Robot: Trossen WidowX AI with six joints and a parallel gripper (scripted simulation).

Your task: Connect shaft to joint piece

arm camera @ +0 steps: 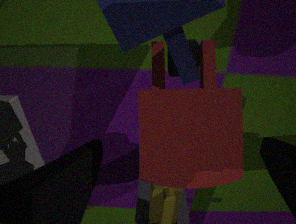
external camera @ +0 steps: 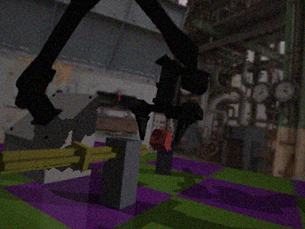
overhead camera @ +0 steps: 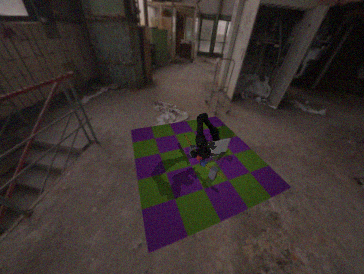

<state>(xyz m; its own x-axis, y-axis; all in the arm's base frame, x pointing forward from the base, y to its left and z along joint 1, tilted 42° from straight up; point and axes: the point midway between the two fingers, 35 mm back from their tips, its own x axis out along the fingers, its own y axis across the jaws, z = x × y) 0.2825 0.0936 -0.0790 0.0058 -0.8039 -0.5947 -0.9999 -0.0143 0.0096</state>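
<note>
The red joint piece (overhead camera: 198,158) (external camera: 160,140) (arm camera: 190,125) sits on the end of a short blue shaft (arm camera: 180,55) that comes from a dark blue block (external camera: 164,162) (arm camera: 160,22). Its two prongs flank that shaft, which meets it at a slant. Its opening is hidden from the wrist view. The yellow shaft (external camera: 41,158) (arm camera: 170,205) runs through the grey block (external camera: 123,172) (overhead camera: 214,173); in the wrist view its end shows just below the red piece, and I cannot tell if they touch. My gripper (external camera: 159,140) (arm camera: 181,146) is open, one finger on each side of the red piece, gripping nothing.
A large light grey panel or box (overhead camera: 220,146) (external camera: 18,138) stands beside the blocks, and its edge shows at the left of the wrist view (arm camera: 27,130). Everything stands on a purple and green checkered mat (overhead camera: 200,210).
</note>
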